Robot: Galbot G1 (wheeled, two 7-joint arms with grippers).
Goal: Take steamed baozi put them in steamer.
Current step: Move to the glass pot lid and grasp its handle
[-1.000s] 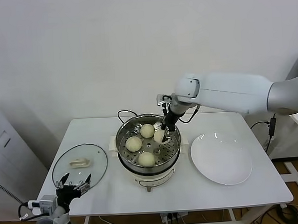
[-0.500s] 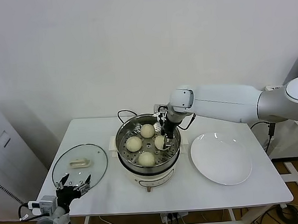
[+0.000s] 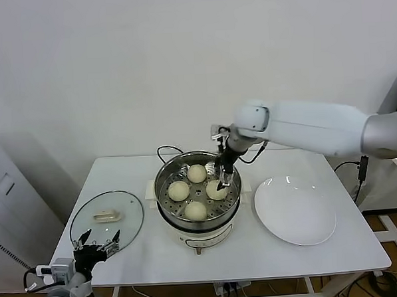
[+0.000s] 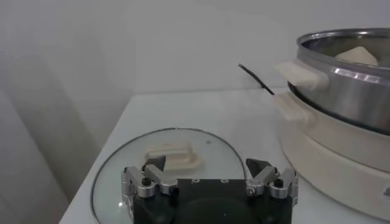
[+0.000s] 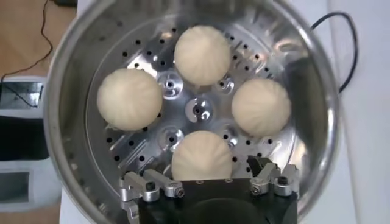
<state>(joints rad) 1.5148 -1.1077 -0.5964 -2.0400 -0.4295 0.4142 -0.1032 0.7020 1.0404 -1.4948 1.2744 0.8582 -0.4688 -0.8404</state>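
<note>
The steamer [image 3: 186,161] is a shiny steel pot on a cream base at mid-table. Several cream-white baozi lie on its perforated tray, among them one at the back [image 3: 197,173], one on the left [image 3: 179,191] and one in front [image 3: 196,210]. My right gripper [image 3: 221,182] hangs open just over the right-hand baozi [image 3: 216,190]. In the right wrist view that baozi [image 5: 202,156] rests between the spread fingers of the right gripper [image 5: 200,166], inside the steamer [image 5: 73,73]. My left gripper [image 3: 97,245] waits open at the table's front left corner.
A glass lid [image 3: 106,218] with a cream handle lies flat left of the steamer, just beyond the left gripper [image 4: 204,164]. A white plate [image 3: 295,210] sits bare to the right. A black cord [image 3: 164,150] runs behind the pot.
My right gripper has lowered a baozi onto the tray's right side, opened and let it go. The left arm has stayed put.
</note>
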